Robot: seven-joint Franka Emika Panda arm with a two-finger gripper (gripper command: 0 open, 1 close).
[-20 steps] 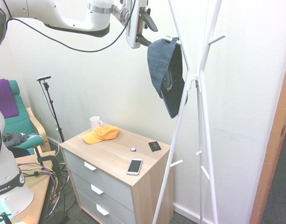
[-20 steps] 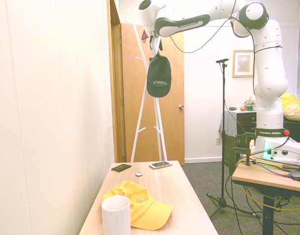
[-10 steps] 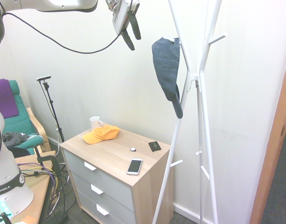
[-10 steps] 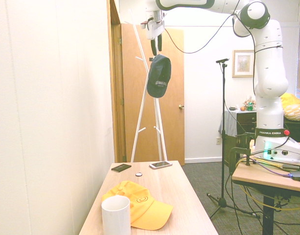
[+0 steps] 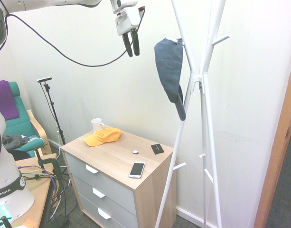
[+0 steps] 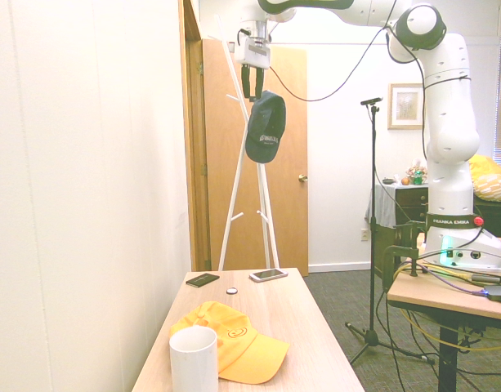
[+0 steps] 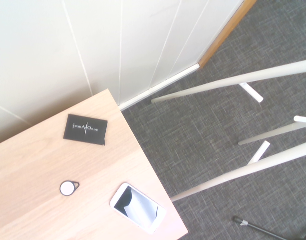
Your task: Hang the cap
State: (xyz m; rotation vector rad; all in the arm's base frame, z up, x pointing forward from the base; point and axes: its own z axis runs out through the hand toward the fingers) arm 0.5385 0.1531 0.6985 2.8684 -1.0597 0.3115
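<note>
The gripper (image 5: 132,47) hangs beside the rack (image 5: 202,80), up by its top pegs, pointing nearly straight down, its fingers spread wide and holding nothing. The cap (image 5: 170,71) is off the gripper — it hangs from one of the rack's upper pegs, brim down against a rack leg. The hang looks done, so the risks lie in the retreat. A sweep toward the rack could brush the cap and knock it off the peg; how deep it sits there cannot be seen. A harder bump could rock the light rack itself — enough to shed the cap.
</note>
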